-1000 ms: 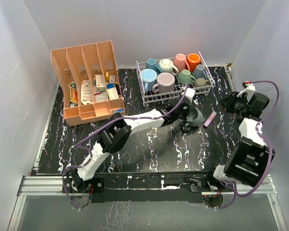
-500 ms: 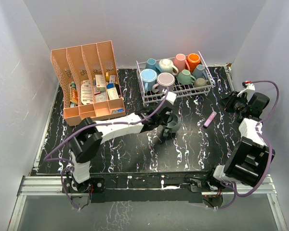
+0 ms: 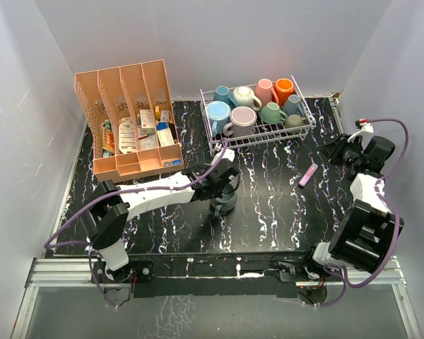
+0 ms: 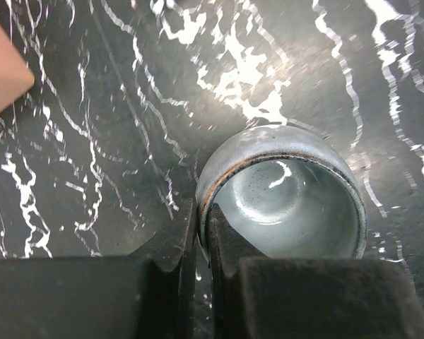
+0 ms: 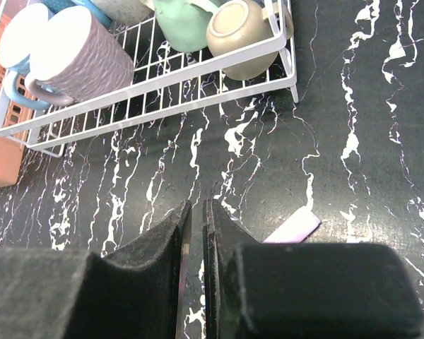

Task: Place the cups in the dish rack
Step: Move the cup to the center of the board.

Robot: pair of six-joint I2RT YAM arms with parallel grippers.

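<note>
My left gripper [image 3: 223, 192] is shut on the rim of a dark grey mug [image 3: 226, 203], one finger inside and one outside. In the left wrist view the mug [image 4: 283, 194] faces the camera open-mouthed, just over the black table, with the gripper [image 4: 201, 215] pinching its left wall. The white wire dish rack [image 3: 260, 139] at the back holds several mugs, among them light blue [image 3: 218, 113], lilac [image 3: 242, 121], and orange [image 3: 283, 90]. My right gripper [image 3: 337, 151] is shut and empty at the right edge; the right wrist view shows it [image 5: 196, 212] above the table, near the rack [image 5: 162, 85].
A small pink stick [image 3: 308, 174] lies on the table right of centre and also shows in the right wrist view [image 5: 291, 229]. A salmon-pink slotted organizer [image 3: 127, 120] with small packets stands at the back left. White walls enclose the table on three sides.
My left arm has carried the dark grey mug leftward and nearer, from just in front of the rack to the table's middle. The right arm has not moved.
</note>
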